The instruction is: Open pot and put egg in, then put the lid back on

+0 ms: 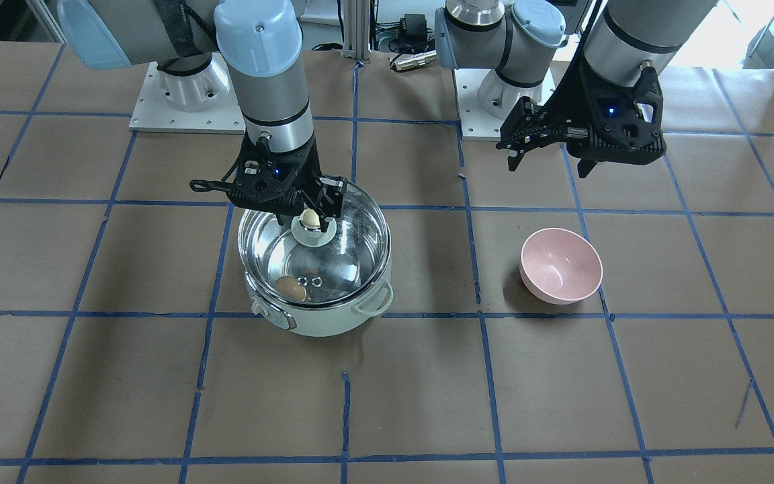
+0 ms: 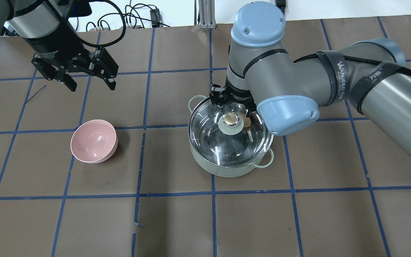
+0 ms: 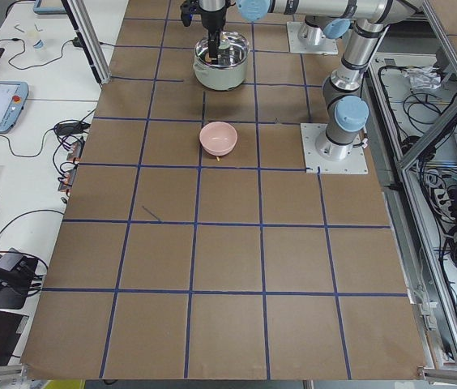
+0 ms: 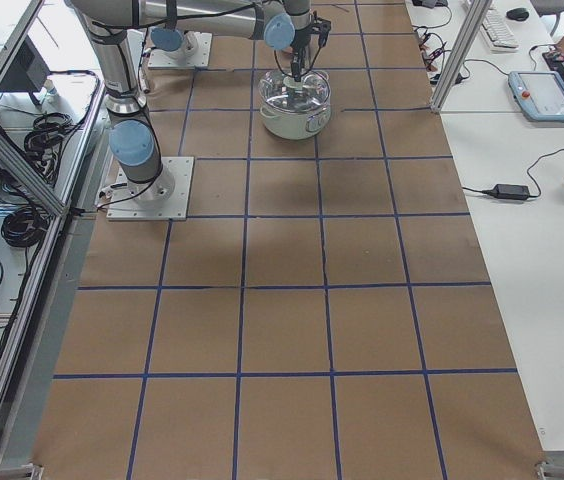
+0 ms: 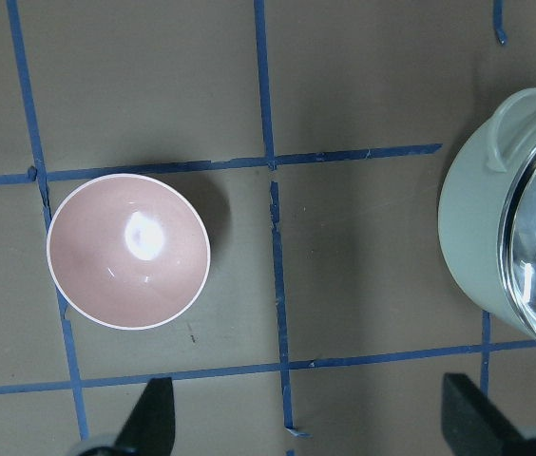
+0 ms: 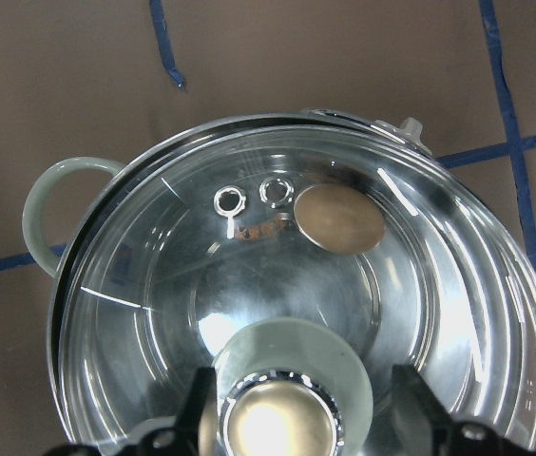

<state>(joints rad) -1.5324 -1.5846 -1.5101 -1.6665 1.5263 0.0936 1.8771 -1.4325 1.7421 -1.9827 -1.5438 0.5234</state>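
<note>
My right gripper (image 6: 304,408) hangs straight over the pot (image 1: 320,323), which stands near the middle of the tabletop. The jaws stand moderately wide astride the lid's knob (image 6: 277,427), with a gap at each side. The lid (image 6: 154,313) lies on the pot's rim, and the egg (image 6: 339,217) rests inside on the steel floor. Since the knob sits between my fingers, I judge the way out is straight up. My wrist view shows those gaps, while the overhead view hides them under my forearm. My left gripper (image 2: 92,85) hovers wide and empty, well apart, beyond the pink bowl (image 2: 93,141).
</note>
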